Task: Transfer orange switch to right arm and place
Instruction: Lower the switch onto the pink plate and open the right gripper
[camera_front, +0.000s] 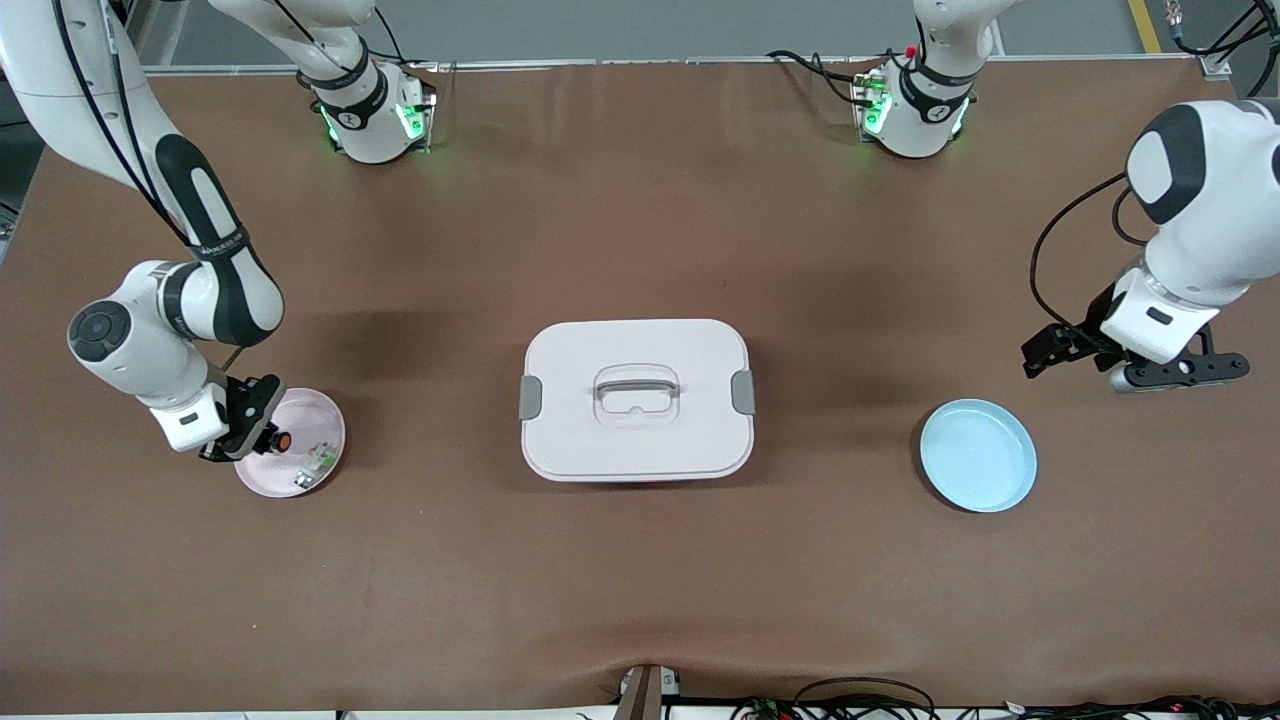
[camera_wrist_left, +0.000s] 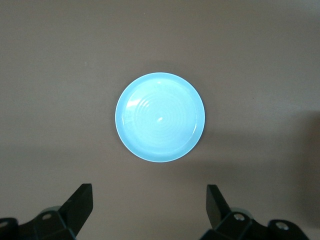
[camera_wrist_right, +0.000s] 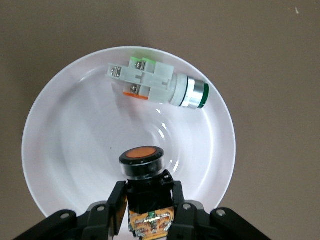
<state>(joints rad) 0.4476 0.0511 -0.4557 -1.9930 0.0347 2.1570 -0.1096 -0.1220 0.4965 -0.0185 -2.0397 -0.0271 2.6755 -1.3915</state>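
At lower left of the front view, the right gripper (camera_front: 262, 436) clamps the orange switch (camera_wrist_right: 144, 172) above the pink plate (camera_front: 330, 465), lowering it; the left gripper (camera_wrist_left: 149, 210) moves away, jaws spread, behind the blue plate (camera_wrist_left: 160, 117).

Robotics lab: two Franka arms bolted to a brown-covered bench (camera_front: 640, 580), status LEDs green on the bases, loose cabling along the near edge, grey shop floor past it.
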